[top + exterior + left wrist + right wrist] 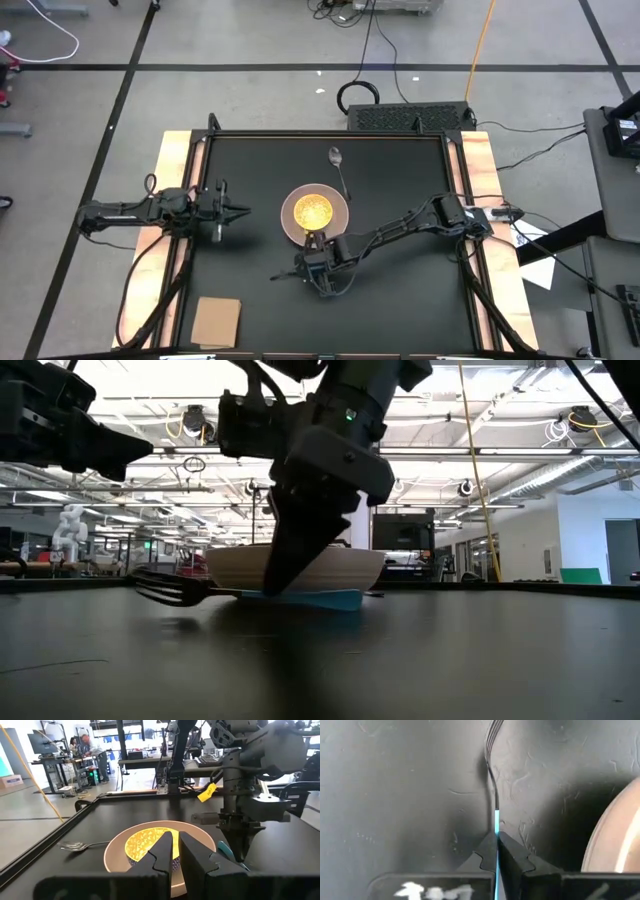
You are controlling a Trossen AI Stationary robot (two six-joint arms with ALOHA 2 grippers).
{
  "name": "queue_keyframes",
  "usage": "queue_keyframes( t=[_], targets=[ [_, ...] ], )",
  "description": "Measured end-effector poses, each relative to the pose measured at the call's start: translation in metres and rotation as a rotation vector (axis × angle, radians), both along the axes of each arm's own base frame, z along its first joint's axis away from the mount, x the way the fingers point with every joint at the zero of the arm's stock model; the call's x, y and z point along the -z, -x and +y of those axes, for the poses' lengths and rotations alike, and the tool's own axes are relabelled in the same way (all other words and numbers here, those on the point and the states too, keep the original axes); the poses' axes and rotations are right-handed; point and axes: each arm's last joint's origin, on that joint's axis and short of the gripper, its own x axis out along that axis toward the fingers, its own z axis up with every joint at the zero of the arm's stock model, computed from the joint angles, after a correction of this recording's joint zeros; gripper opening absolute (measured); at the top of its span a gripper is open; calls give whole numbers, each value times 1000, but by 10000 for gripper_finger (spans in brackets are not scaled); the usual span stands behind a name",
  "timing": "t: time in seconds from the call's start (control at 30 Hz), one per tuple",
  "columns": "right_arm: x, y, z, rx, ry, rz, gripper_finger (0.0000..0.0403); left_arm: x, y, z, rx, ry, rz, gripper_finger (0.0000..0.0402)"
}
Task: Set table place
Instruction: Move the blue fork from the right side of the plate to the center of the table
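A pinkish-tan plate [335, 225] lies at the middle of the black table [400, 300], with a yellow dish [312, 210] in it. A silver spoon [338, 165] lies on the table beyond the plate. My right gripper [312, 265] stands just near of the plate, shut on a fork with a light-blue handle [320, 599] and dark tines [165, 588]. My left gripper [240, 211] waits to the left of the plate, shut and empty; its wrist view [175, 840] looks toward the plate. My right gripper pinches the fork's light-blue handle [496, 826] between its two fingertips, coming from above and pointing down. The tines [492, 735] reach out toward the table's left. The fork lies about level at table height; whether it rests on the table, I cannot tell.
A tan cardboard-like square [217, 320] lies at the near left of the table. Pale wooden strips [172, 170] run along the left and right edges. Bare black tabletop shows left and right of the plate.
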Motion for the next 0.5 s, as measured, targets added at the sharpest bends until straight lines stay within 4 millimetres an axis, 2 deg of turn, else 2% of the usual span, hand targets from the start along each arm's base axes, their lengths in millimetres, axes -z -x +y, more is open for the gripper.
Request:
queue_keyframes(
  t=[0.33,0.5],
  targets=[
    [5,-1,0,-33,-88,-9,3,0,0,0,-1,2,0,37],
    [5,0,1,-58,-145,11,34,0,0,0,0,4,1,37]
  ],
)
